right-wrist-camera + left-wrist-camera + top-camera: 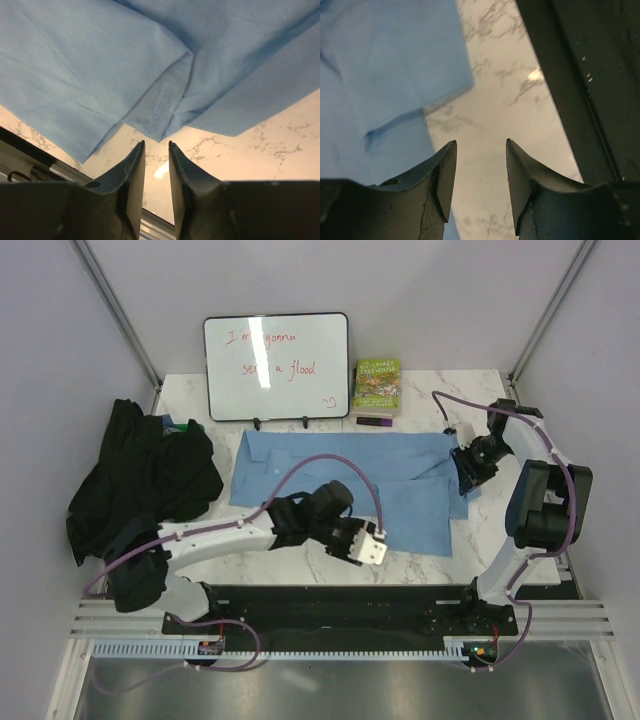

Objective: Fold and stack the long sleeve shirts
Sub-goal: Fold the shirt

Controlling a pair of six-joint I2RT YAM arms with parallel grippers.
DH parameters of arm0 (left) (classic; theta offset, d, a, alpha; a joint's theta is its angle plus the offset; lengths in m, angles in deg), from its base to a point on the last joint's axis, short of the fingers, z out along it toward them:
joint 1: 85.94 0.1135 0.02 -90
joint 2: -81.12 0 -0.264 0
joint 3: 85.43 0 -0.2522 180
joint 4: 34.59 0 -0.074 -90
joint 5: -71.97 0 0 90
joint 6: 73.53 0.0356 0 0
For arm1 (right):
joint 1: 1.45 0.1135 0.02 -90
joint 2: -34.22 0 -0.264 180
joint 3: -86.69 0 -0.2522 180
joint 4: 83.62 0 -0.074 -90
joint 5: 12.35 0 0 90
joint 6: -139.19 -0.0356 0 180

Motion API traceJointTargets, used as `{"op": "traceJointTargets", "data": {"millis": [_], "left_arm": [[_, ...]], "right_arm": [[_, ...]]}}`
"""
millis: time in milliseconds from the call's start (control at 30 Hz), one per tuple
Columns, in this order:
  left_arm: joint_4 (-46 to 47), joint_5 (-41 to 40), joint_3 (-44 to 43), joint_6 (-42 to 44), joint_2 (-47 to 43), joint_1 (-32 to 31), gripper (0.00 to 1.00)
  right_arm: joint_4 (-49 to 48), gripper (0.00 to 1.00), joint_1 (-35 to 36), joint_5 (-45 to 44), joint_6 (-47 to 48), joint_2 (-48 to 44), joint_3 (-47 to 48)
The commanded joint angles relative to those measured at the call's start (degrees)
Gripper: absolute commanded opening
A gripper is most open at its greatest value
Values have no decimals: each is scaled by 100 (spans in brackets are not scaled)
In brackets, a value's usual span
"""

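Light blue shirt (330,465), black shirt (150,475), grey-veined white table (470,390), green book (377,385), possibly purple marker (373,422)

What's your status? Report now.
Left gripper, right gripper open, empty. Blue shirt spread out; black shirt heaped aside. Nothing in the way.

Blue shirt (335,468), black shirt (150,480): two; book (377,387) one; whiteboard (277,365) one.

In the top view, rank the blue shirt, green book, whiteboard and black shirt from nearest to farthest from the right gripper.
From the right gripper:
1. Blue shirt, right beside it.
2. Green book, at the back edge.
3. Whiteboard, back centre.
4. Black shirt, far left.
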Motion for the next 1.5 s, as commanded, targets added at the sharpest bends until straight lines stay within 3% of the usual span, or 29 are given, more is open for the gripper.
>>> {"op": "traceJointTargets", "data": {"millis": [0,167,267,500,667,833,933,967,1067,1300,1467], "left_arm": [[993,-298,-444,-499,953,-877,50],[1635,-595,-911,-352,2156,-1264,48],[1865,-859,-1288,-333,2772,-1291,46],[2278,-1317,-1474,-176,3424,-1299,45],[2646,-1861,-1325,-123,3548,-1282,45],[2665,-1871,-1236,-35,3521,-1291,46],[2472,-1941,-1403,-35,3644,-1291,31],[2419,-1872,-1430,-17,3671,-1291,20],[2121,-1591,-1448,-43,3453,-1291,2],[988,-694,-2095,-781,2600,-966,2],[442,-342,-2967,-1204,2800,-228,2]], "right_arm": [[277,31,276,829,-215,-247,265],[14,15,444,927,-294,43,54],[-214,11,452,865,-329,288,-60],[-567,10,452,663,-347,640,-131],[-646,10,452,531,-329,799,-192],[-690,10,461,487,-321,852,-271],[-708,10,461,478,-329,869,-236],[-716,10,461,470,-338,869,-227],[-725,10,470,443,-356,878,-183],[-708,9,461,426,-338,843,-131],[-681,9,470,487,-347,799,-87]]}}
